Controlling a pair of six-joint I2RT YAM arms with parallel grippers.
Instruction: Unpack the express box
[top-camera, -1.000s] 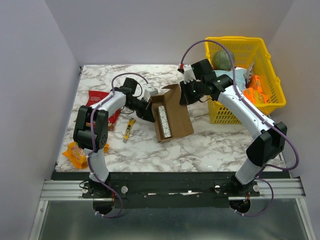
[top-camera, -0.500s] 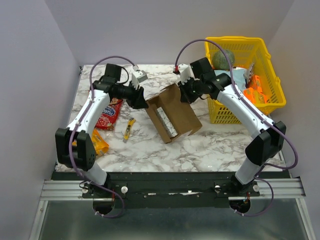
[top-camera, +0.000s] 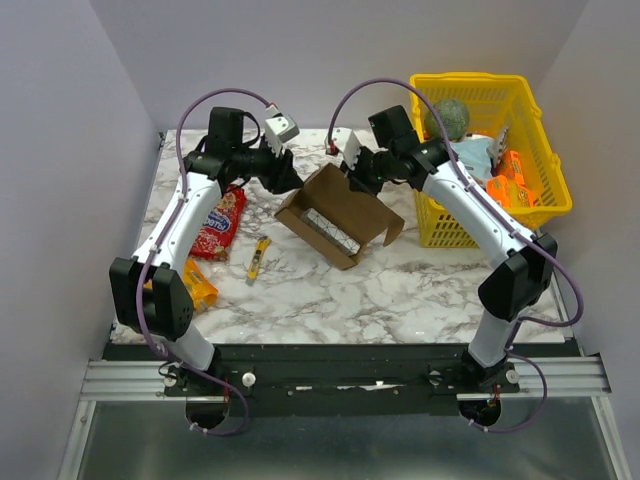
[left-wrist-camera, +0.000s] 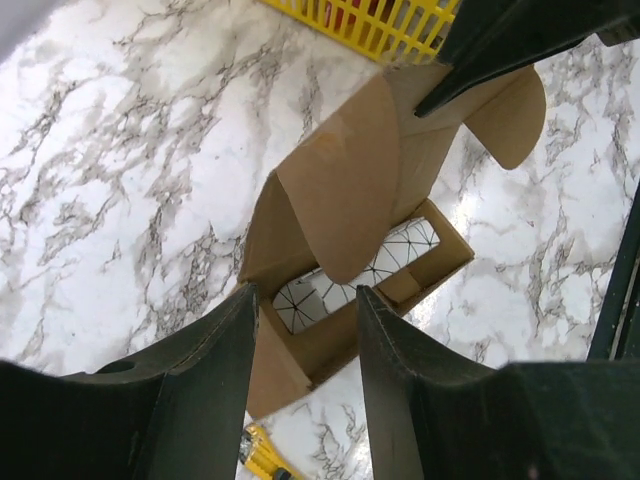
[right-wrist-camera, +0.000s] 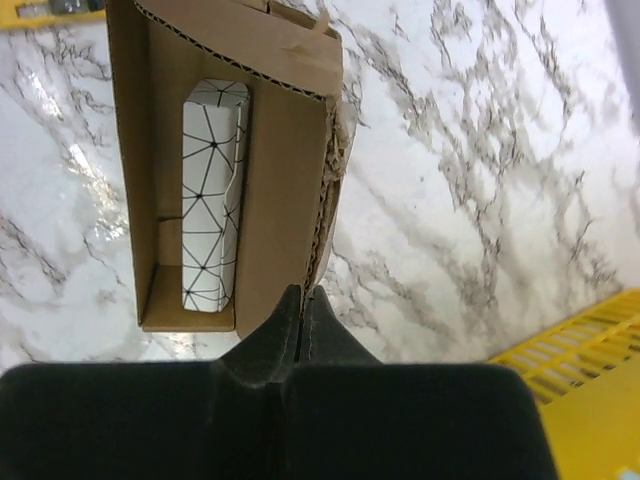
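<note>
Step in hand: the box lies open mid-table, tilted up on one side, its contents not yet taken out.
Box: its flaps are spread; inside lies a white packet with black line pattern, along one wall.
Right gripper: fingers pressed together on the edge of a cardboard flap, holding the box up at an angle.
Left gripper: fingers apart, holding nothing, hovering by the back-left end of the box.
Next move, as I judge it: the left gripper should go down into the opening and close on the packet while the right keeps the flap steady.
Basket: yellow, at the right edge, holding a greenish round thing, a pale blue item and orange packets.
Table: a red snack bag, an orange snack bag and a yellow cutter lie left of the box.
</note>
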